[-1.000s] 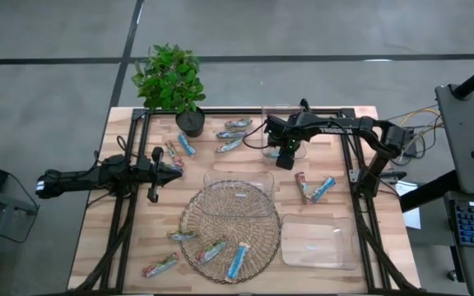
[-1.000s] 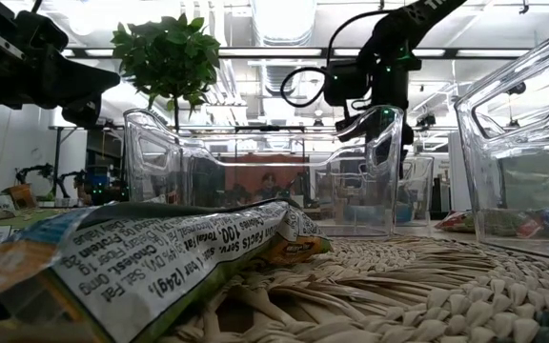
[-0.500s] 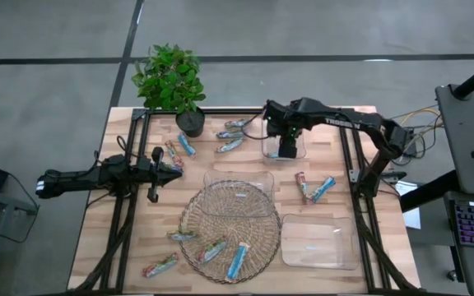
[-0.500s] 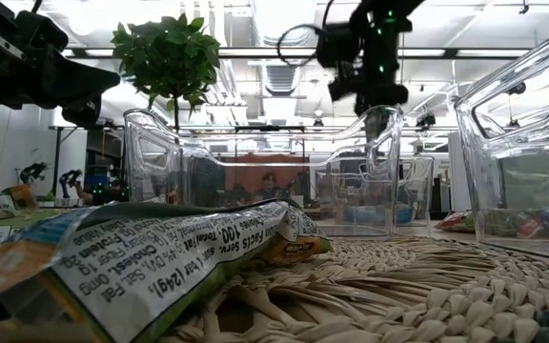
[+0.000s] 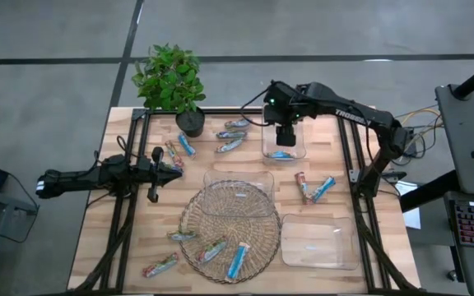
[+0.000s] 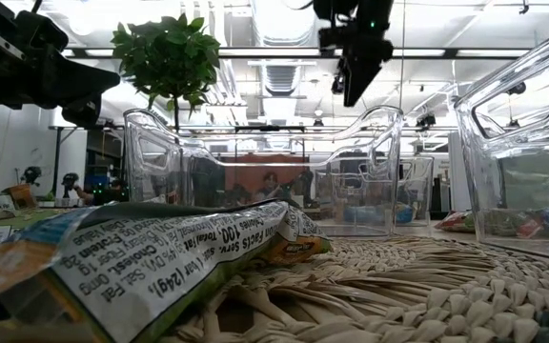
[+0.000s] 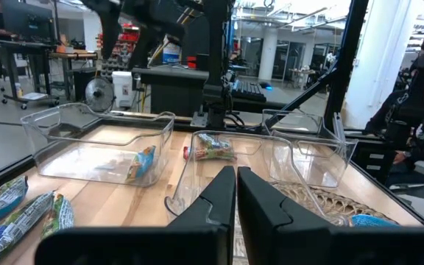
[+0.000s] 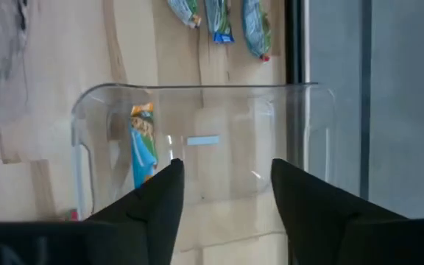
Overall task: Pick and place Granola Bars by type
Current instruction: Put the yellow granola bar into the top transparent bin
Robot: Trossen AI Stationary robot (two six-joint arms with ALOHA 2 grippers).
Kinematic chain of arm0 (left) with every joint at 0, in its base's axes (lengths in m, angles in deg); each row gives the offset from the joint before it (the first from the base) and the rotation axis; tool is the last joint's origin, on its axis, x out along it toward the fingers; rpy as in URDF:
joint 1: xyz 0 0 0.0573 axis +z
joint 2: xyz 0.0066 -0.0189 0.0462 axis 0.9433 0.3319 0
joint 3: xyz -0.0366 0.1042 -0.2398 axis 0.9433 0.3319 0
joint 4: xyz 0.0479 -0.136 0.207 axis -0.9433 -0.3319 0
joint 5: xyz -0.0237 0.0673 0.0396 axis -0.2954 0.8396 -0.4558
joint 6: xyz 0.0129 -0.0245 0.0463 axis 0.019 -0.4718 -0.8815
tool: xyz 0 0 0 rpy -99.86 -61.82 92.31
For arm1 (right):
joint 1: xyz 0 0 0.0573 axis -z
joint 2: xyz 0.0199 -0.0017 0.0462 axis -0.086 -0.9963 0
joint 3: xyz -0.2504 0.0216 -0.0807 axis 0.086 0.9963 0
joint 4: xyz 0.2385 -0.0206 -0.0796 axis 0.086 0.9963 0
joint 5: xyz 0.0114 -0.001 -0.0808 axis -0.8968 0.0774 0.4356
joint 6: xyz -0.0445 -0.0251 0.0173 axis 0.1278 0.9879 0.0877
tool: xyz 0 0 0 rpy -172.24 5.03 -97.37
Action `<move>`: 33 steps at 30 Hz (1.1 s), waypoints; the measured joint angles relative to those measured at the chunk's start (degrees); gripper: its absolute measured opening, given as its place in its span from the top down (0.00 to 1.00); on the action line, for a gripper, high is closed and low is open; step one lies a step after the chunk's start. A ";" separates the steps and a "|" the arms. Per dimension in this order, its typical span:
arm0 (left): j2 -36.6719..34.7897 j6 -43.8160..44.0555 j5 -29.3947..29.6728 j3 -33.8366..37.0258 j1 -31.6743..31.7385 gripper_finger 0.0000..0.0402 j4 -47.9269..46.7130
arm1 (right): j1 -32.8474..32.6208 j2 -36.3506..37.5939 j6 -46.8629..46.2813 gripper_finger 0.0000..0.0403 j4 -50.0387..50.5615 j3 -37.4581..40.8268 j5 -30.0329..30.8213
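Twelve granola bars (image 5: pixel 230 145) in sight from above: one inside a tray, the rest loose on the table (image 5: pixel 130 238) or on a woven mat.

Far left: left gripper (image 5: pixel 171 167), well above the left half of the table, fingers pressed together, nothing between them. Just past its tip, a reddish bar (image 5: pixel 174 151) and a blue bar (image 5: pixel 187 145) side by side, near the potted plant (image 5: pixel 169 82) at the back edge. Toward the front left corner, a lone bar (image 5: pixel 160 265) on bare wood.

Centre: round woven mat (image 5: pixel 230 238), with three bars on it or at its edge, among them a long blue one (image 5: pixel 238 261). Overlapping the mat's far side, a clear middle tray (image 5: pixel 239 193). Behind that, three silvery-blue bars in a loose cluster near the back.

Right of centre: back tray (image 5: pixel 284 141), a single blue-wrapped bar (image 5: pixel 283 154) lying inside it close to the front wall. Directly above this tray, right gripper (image 5: pixel 285 131), seen from table height well clear of the rim. Fingers (image 8: pixel 160 199) spread apart, gripping nothing; between them, in the right wrist view, only the tray, the bar on its floor lying left of the gap.

Farther right: a red bar (image 5: pixel 301 186) and a light-blue bar (image 5: pixel 322 189) on the wood, between the back tray and a front tray (image 5: pixel 319 241) near the front right corner.
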 joint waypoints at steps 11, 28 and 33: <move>-0.01 0.00 0.00 0.00 -0.02 1.00 0.00 | 0.00 -0.43 11.12 0.36 -2.18 -3.74 -3.58; 0.01 -0.02 0.00 0.00 0.00 1.00 0.00 | -0.30 -12.89 20.16 0.35 -16.58 -4.64 -3.54; -0.01 -0.01 0.01 0.00 0.00 1.00 0.00 | -1.02 -19.28 19.84 0.35 -16.86 -10.88 -3.71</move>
